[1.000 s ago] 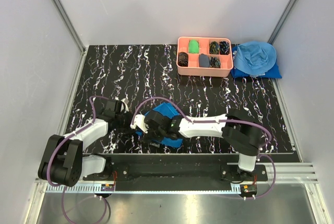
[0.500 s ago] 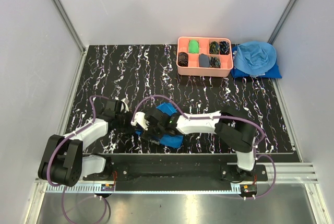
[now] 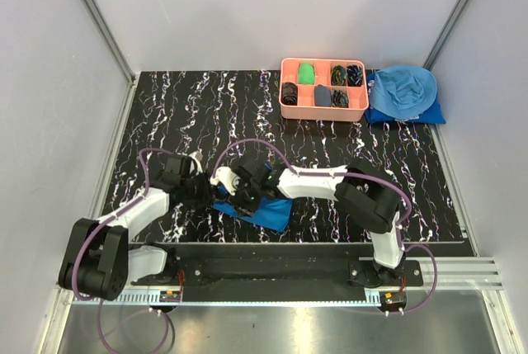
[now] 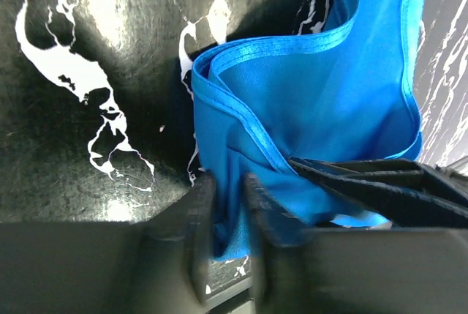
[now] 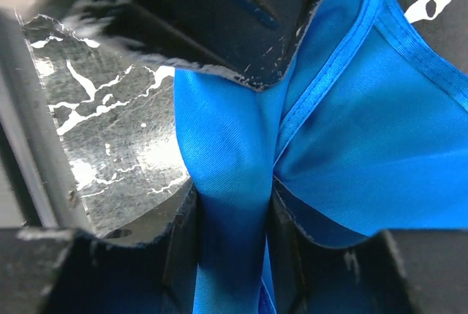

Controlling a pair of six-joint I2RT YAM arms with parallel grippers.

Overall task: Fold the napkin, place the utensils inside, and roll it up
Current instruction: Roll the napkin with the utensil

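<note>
- Lying bunched and folded on the black, white-veined surface (image 3: 165,115), close to its near edge and left of centre: napkin (image 3: 268,212), royal blue, hemmed edges showing.
- Meeting at the napkin's left end from opposite sides: left claw (image 4: 228,182) and right claw (image 5: 232,208), tips just beside each other in the top view.
- Left claw: fingers (image 4: 196,233) close together, with a doubled fold of the napkin in the narrow gap. Fingers blurred; cannot tell whether pressing the cloth or only flanking it.
- Napkin relative to left claw: curled, hemmed fold just ahead of the fingertips, main body spreading forward and to the right of that view, lower part tucked between the fingers.
- Right claw: closing on a gathered ridge of the napkin, cloth filling the gap and touching both fingers (image 5: 179,241).
- Napkin relative to right claw: ridge running forward from between the fingers, broad smooth panel to the right of that view, bare surface to the left.
- Showing in each wrist view: dark fingers of the other claw, close over the cloth.
- Standing at the far edge, well apart from the napkin: pink tray (image 3: 323,113), small dark and green items in its compartments, too small to tell.
- Just beside the tray's right side: paler sky-blue heap of cloth (image 3: 403,90).
</note>
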